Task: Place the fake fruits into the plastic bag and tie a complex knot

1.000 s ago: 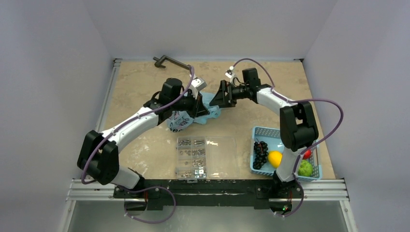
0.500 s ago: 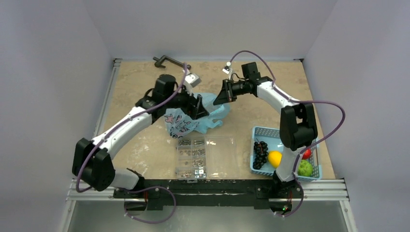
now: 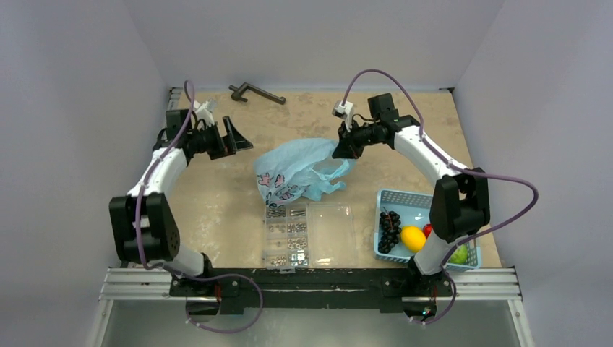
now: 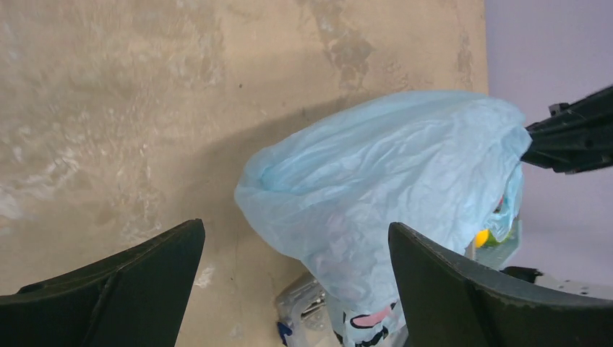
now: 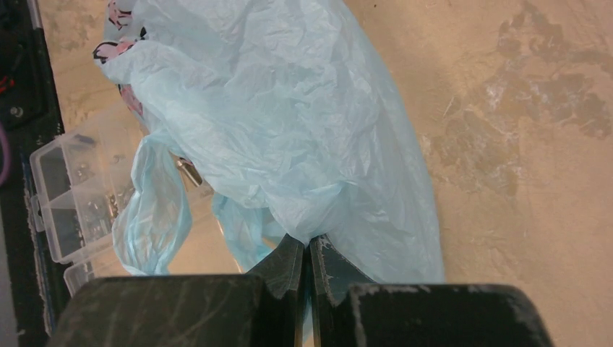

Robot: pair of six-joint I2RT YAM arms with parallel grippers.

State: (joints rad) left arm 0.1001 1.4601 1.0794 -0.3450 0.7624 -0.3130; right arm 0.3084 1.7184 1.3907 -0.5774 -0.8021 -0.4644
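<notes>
The plastic bag hangs crumpled over mid-table, light blue with a pink and black print. My right gripper is shut on a pinch of its upper edge. One loop handle hangs loose. My left gripper stands wide open and holds nothing, just to the left of the bag. The fake fruits sit in the blue basket: grape bunch, lemon, a red fruit and a green one. No knot is in view.
A clear compartment box of screws lies just in front of the bag. A black metal handle rests at the back edge. Grey walls close in the table on three sides.
My left gripper opened, let go of the bag and swung away to the left. My right gripper shut on the bag's edge, and the bag now hangs from it.
</notes>
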